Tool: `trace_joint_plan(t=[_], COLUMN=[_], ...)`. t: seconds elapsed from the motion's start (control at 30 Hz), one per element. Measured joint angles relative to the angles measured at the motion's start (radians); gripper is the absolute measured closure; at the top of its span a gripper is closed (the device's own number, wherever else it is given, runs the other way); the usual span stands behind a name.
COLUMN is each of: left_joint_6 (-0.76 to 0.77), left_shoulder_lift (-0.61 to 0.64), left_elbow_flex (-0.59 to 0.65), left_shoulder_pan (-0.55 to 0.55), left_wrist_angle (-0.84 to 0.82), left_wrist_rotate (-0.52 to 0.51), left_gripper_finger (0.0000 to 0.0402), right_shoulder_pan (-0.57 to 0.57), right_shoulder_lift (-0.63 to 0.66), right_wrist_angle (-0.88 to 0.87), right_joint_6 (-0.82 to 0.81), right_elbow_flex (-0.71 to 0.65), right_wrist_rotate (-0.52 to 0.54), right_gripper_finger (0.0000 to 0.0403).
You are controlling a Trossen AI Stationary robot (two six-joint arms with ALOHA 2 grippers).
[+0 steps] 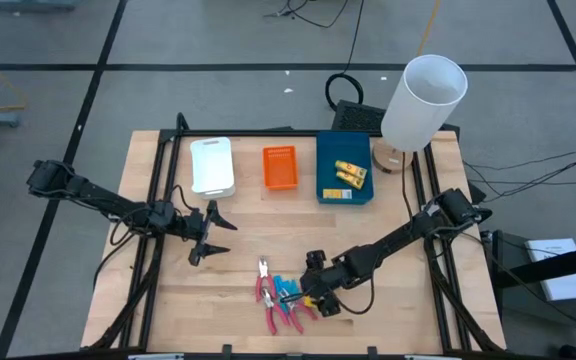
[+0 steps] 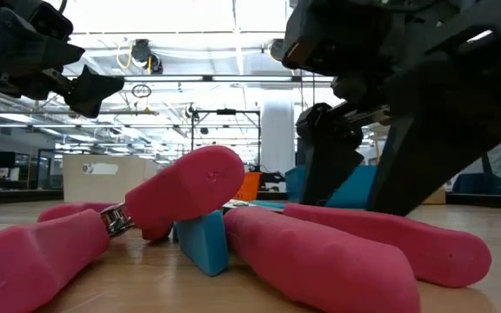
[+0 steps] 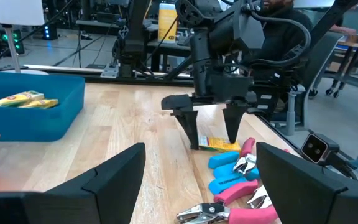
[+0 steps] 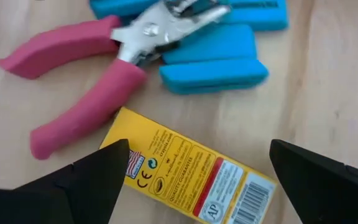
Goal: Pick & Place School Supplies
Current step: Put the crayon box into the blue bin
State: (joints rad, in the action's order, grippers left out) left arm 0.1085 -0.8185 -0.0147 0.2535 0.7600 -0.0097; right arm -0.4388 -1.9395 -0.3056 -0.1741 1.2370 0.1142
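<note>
A pile of school supplies lies at the table's near middle: pink-handled tools (image 1: 268,292) (image 4: 98,93), light-blue pieces (image 1: 286,288) (image 4: 213,59) and one yellow packet with dark print (image 4: 191,171) (image 3: 219,144). My right gripper (image 1: 313,293) (image 4: 191,190) is open and points down over the packet. Its fingers (image 3: 191,124) stand on either side of the packet, which lies flat on the wood. My left gripper (image 1: 216,235) (image 3: 197,186) is open and empty, at the table's left, clear of the pile.
A white tray (image 1: 212,165), an orange tray (image 1: 279,167) and a blue tray (image 1: 328,165) holding three yellow packets (image 1: 349,174) stand in a row at the far side. A tall white cylinder (image 1: 423,100) stands at the far right corner. Bare wood lies between trays and pile.
</note>
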Motion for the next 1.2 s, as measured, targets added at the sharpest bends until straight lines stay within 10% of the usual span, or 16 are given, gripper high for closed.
trace_joint_plan(t=[0.43, 1.2], left_joint_6=[0.000, 0.000], left_shoulder_lift=[0.000, 0.000], left_elbow_flex=[0.000, 0.000], left_shoulder_pan=[0.000, 0.000], left_wrist_angle=[0.000, 0.000], left_wrist_rotate=[0.000, 0.000], left_gripper_finger=[0.0092, 0.0092], right_shoulder_pan=[0.026, 0.006], right_shoulder_lift=[0.000, 0.101], right_wrist_angle=[0.020, 0.005], right_joint_6=[-0.023, 0.320], right_elbow_flex=[-0.001, -0.004], right_wrist_rotate=[0.208, 0.040], right_gripper_finger=[0.0023, 0.0023])
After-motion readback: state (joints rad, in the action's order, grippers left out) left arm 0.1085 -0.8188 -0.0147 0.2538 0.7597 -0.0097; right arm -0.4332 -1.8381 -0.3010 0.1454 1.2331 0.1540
